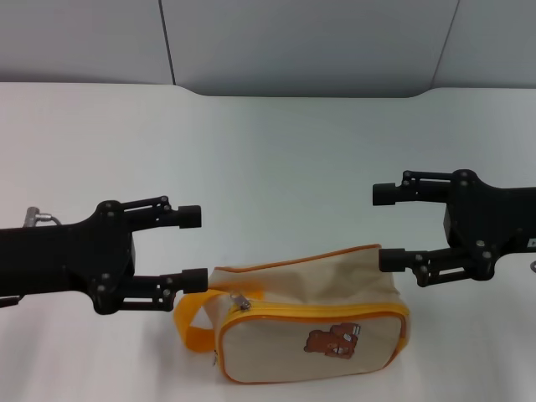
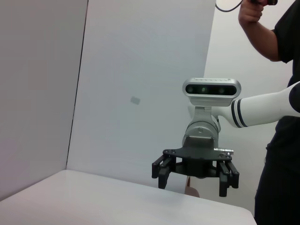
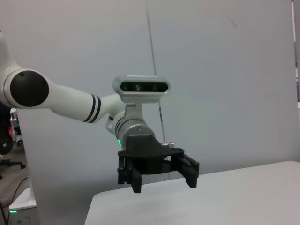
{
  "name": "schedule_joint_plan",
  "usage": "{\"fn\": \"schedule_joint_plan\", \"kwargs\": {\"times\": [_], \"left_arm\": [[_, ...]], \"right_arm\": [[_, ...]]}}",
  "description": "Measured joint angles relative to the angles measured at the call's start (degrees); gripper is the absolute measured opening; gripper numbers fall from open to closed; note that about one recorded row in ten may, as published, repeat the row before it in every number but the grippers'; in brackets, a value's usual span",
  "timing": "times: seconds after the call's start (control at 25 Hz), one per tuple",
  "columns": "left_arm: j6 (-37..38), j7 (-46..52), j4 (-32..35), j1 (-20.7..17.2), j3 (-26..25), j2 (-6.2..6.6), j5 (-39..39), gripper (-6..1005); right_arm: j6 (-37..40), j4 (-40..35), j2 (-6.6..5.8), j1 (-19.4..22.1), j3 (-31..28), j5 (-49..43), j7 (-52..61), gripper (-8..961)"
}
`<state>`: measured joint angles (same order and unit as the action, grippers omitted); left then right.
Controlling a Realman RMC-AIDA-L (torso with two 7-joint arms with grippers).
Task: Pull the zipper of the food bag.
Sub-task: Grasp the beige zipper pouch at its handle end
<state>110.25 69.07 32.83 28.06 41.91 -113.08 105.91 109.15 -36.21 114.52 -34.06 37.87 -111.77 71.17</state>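
Two open tools facing inward, left tool (image 1: 192,248) beside food bag (image 1: 314,322), right tool (image 1: 387,226) above it.

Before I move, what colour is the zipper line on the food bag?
Yellow-orange, with a silver pull tab; the head view shows the zipper best.

A white tabletop (image 1: 276,167) fills most of the head view, plain and matte. Behind it stand pale grey wall panels (image 1: 310,42), split by thin dark seams. In the left wrist view a person in a black shirt (image 2: 281,117) stands at the edge beyond the tabletop's far side — one hand (image 2: 251,11) raised, gripping a dark cable. In the right wrist view a wheeled chair base (image 3: 9,164) sits on the floor, partly cut off.
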Motion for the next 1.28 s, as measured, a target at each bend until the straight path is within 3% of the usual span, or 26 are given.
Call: {"fn": "schedule_joint_plan", "kwargs": {"times": [0.32, 0.6, 0.76, 0.88, 1.0, 1.28], "left_arm": [[0.1, 1.6, -0.2, -4.9, 0.0, 0.07, 0.3, 804], [-3.5, -4.1, -4.1, -8.9, -0.5, -1.47, 2.9, 803], [-6.8, -6.3, -6.9, -9.1, -0.2, -2.35, 3.3, 803], [-9.4, -8.4, -8.1, -9.1, -0.1, -4.27, 5.3, 803], [-11.2, -8.8, -8.2, -8.9, 0.0, -5.26, 6.8, 802], [-13.9, -9.8, -10.5, -7.3, -0.3, -5.56, 7.0, 791]], "right_arm": [[0.0, -0.1, 0.00, 0.0, -0.5, 0.0, 0.0, 825], [-1.6, 0.4, 0.34, 0.5, -0.6, 0.0, 0.0, 825], [-1.9, 0.4, 0.61, 0.5, -0.6, 0.0, 0.0, 824], [-2.7, 0.5, 0.71, 0.2, -0.6, 0.0, 0.1, 824], [-3.1, 0.6, 0.75, 0.1, -0.6, 0.0, 0.2, 824], [-3.6, 0.6, 1.40, 0.0, -0.5, 0.0, 0.5, 825]]}}
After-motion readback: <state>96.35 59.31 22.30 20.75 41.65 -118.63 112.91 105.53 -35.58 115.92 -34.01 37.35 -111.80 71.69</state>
